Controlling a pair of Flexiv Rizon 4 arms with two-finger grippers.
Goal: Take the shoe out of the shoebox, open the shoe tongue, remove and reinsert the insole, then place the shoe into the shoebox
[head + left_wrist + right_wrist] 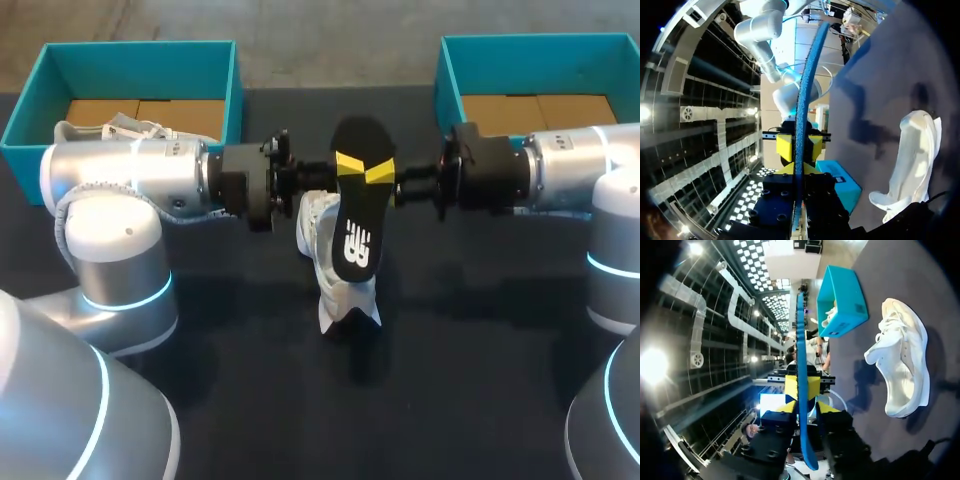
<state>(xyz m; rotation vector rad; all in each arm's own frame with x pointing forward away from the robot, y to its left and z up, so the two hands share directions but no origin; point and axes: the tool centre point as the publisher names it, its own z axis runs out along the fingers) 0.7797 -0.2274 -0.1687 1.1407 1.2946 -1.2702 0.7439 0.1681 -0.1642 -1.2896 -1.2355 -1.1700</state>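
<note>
While the dark worktop (300, 420) carries everything, the silver left arm (130, 175) and right arm (580, 170) come in from either side and meet over its middle. At the far edge stand two teal boxes. The left shoebox (140, 55) holds a second white shoe (120, 128), and the right shoebox (540, 50) shows only its brown cardboard floor. Between the boxes and nearer the robot, the shoe (345, 298) rests on the worktop, out of either box. It is white all over, with white laces and a pale sole, and in the head view its upper part is hidden by what hangs above it. That is the insole (358, 230), held clear of the worktop between the two arms. It is long and rounded at both ends, its upward face is black with a white printed mark, and from the wrists it shows edge-on as a thin blue strip. The left gripper (797, 172) pinches one long edge of it between its yellow tips, and the right gripper (802, 407) pinches the opposite edge.
</note>
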